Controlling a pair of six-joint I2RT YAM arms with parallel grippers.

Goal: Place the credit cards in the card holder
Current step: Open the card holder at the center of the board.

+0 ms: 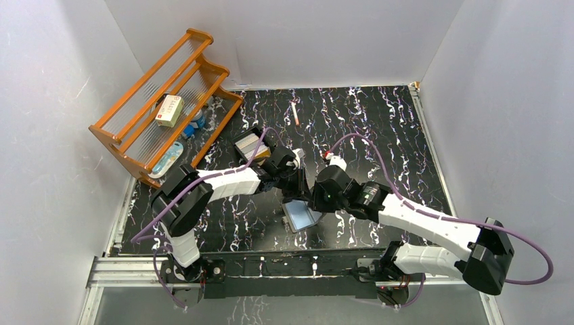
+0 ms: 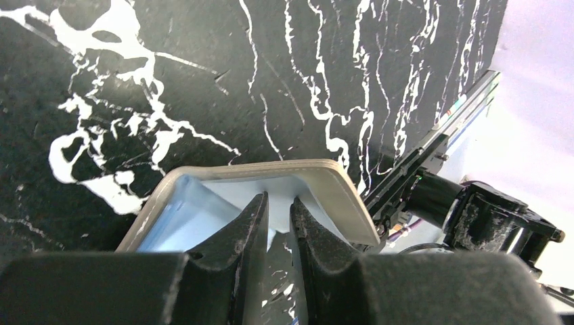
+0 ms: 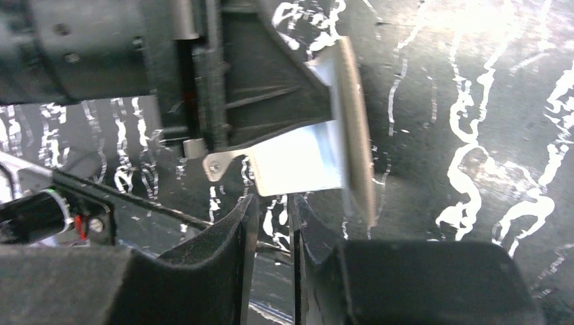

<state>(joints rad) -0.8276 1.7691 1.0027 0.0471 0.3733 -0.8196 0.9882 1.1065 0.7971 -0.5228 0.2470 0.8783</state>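
The card holder lies open on the marbled table, pale-blue inside up, between the two arms. My left gripper is shut on one flap of the card holder, which stands lifted off the table with its grey-brown rim showing. In the right wrist view the raised flap of the card holder stands edge-on, and my right gripper is open just short of its silvery panel, with nothing between the fingers. Credit cards lie stacked in a black tray behind the left gripper.
A wooden rack at the back left holds a cream box and small items. A thin pale stick lies near the back wall. The black tray sits close behind the left wrist. White walls enclose the table.
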